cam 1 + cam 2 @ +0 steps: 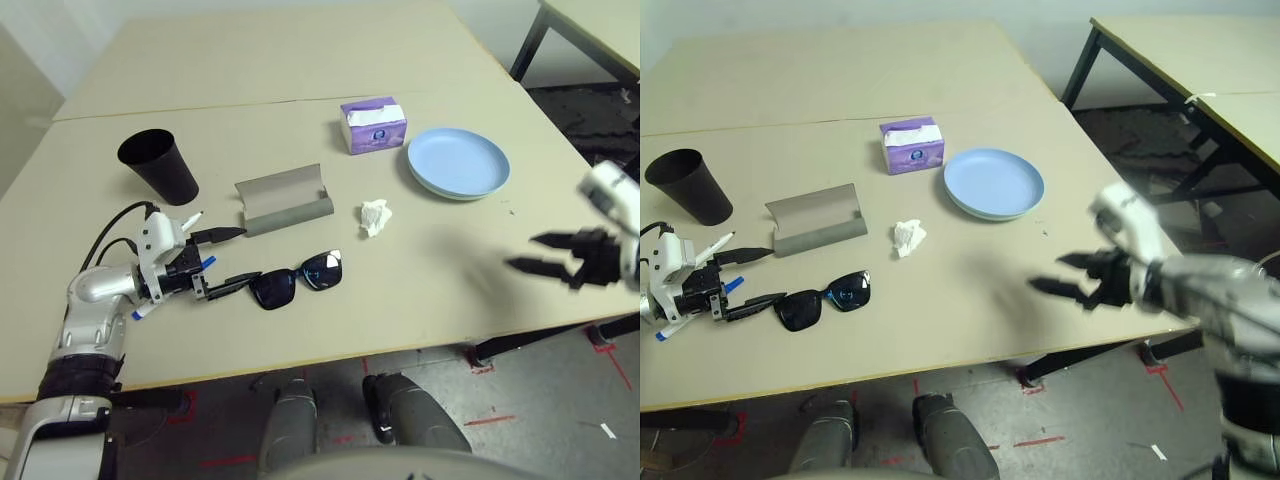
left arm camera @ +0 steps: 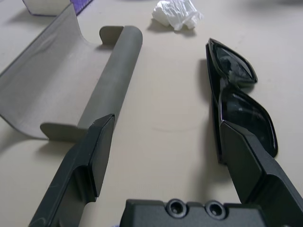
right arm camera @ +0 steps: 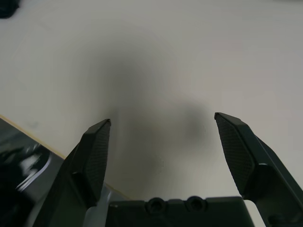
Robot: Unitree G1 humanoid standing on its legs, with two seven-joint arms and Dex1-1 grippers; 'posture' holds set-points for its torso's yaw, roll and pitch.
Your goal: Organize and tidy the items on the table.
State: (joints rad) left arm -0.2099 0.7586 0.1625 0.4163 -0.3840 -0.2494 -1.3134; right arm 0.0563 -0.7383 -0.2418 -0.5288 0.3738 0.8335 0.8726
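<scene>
The left gripper (image 1: 222,262) hovers low over the table (image 1: 300,60) with its fingers spread wide and nothing between them. Just ahead lie the sunglasses (image 1: 295,279), one temple arm almost touching the nearer finger, their long axis running straight away from the gripper. The open glasses case (image 1: 283,200) lies just beyond them, roughly parallel. The right gripper (image 1: 545,252), also spread wide and empty, hangs by the table's far right edge, well apart, so the left arm is better placed.

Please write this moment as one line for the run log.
left claw: open, empty, between glasses case and sunglasses | right claw: open, empty, over table edge | tissue: on table
</scene>
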